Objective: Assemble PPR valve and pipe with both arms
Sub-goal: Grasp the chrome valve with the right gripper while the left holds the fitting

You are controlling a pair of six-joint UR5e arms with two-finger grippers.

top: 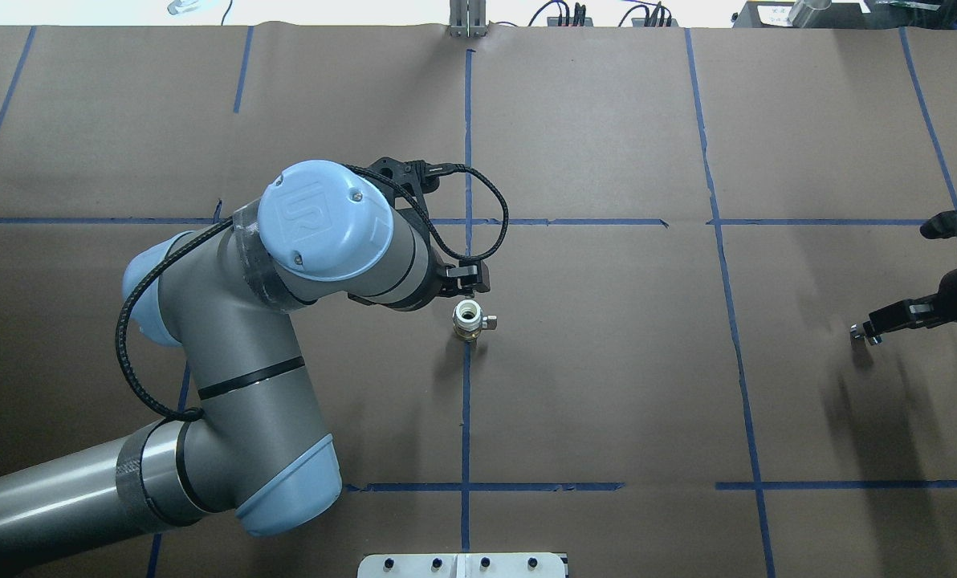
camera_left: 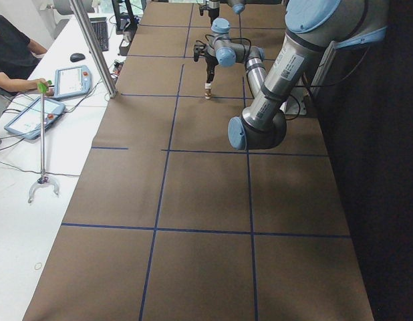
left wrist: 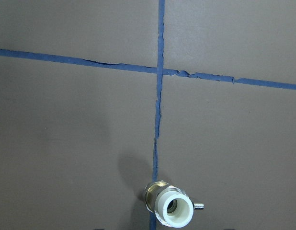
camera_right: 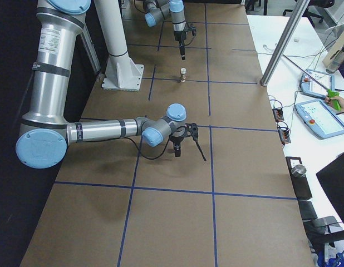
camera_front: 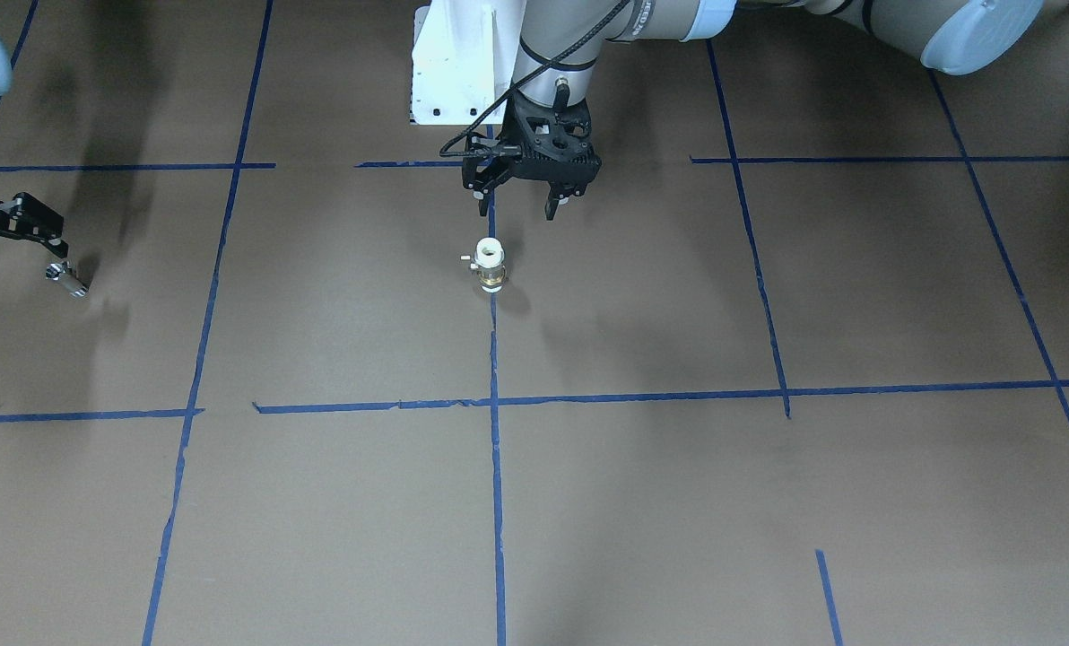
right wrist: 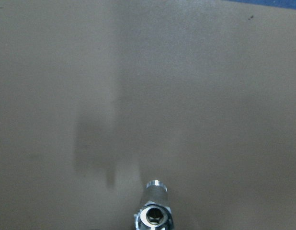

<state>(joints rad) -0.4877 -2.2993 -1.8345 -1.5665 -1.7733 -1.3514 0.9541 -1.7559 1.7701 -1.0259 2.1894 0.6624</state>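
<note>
The PPR valve stands upright on the brown table on the middle blue tape line, white end up and side stem out. It also shows in the overhead view and at the bottom of the left wrist view. My left gripper is open and empty, hanging above the valve, slightly toward the robot's side. My right gripper is far off to the side, open just above the silver pipe on the table. The pipe also shows in the overhead view and the right wrist view.
The white bolted pedestal base stands right behind the left gripper. Blue tape lines divide the brown table into squares. An operators' bench with tablets runs along the table's far side.
</note>
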